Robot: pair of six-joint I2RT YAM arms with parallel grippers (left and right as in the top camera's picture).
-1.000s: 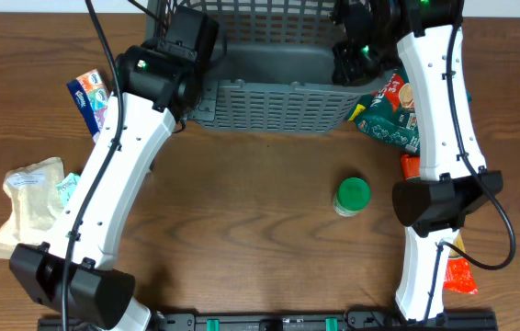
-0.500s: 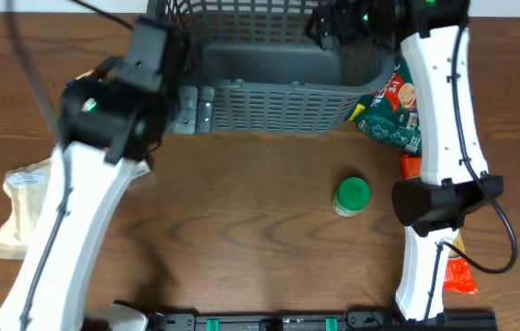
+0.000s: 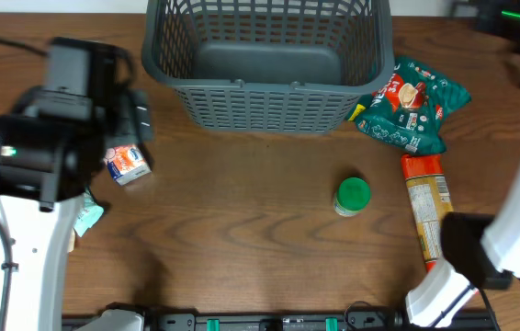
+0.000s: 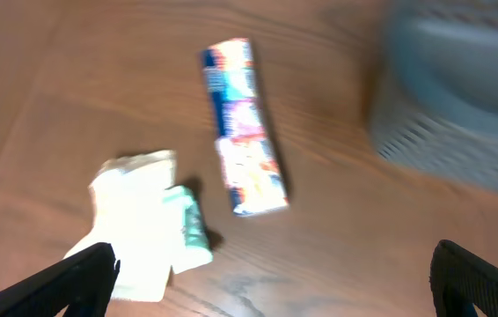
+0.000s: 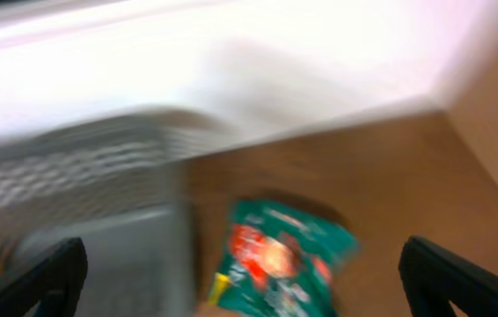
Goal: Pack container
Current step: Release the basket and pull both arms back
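Grey and empty, the container (image 3: 269,103) is standing upright while both arms are swinging away from its rim, where they were a second ago. The left gripper (image 4: 275,277) and right gripper (image 5: 253,277) are gaping, holding nothing. The blue-white packet (image 3: 127,164) left of the container is waiting, so packing is just starting

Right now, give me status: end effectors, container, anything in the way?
Left end effector open, empty. Right end effector open, empty. Container upright, nothing inside. Green-lidded jar stands before it, apart.
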